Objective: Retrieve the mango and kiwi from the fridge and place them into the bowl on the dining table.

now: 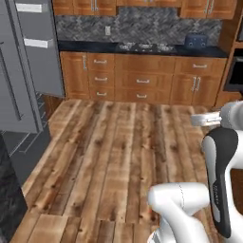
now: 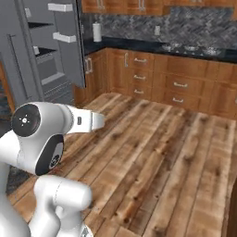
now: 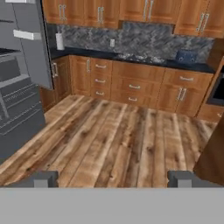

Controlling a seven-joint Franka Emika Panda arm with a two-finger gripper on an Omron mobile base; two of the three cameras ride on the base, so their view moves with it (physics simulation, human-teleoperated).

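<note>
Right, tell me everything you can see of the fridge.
The fridge is a tall matte grey cabinet at the left of the kitchen, standing on the wooden floor beside the brown base cabinets. One door is swung open, showing white shelves on its inner side. A long thin vertical bar handle runs down the front; grey drawers and a dark interior show lower down. Nothing touches it.

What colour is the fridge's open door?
Matte grey fridge door, with white shelves on its inner face; clearest in the right base view.

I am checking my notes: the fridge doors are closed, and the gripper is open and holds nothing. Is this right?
Not quite: the fridge door stands open, its white shelves visible in the right base view. The gripper is indeed open and holds nothing.
</note>
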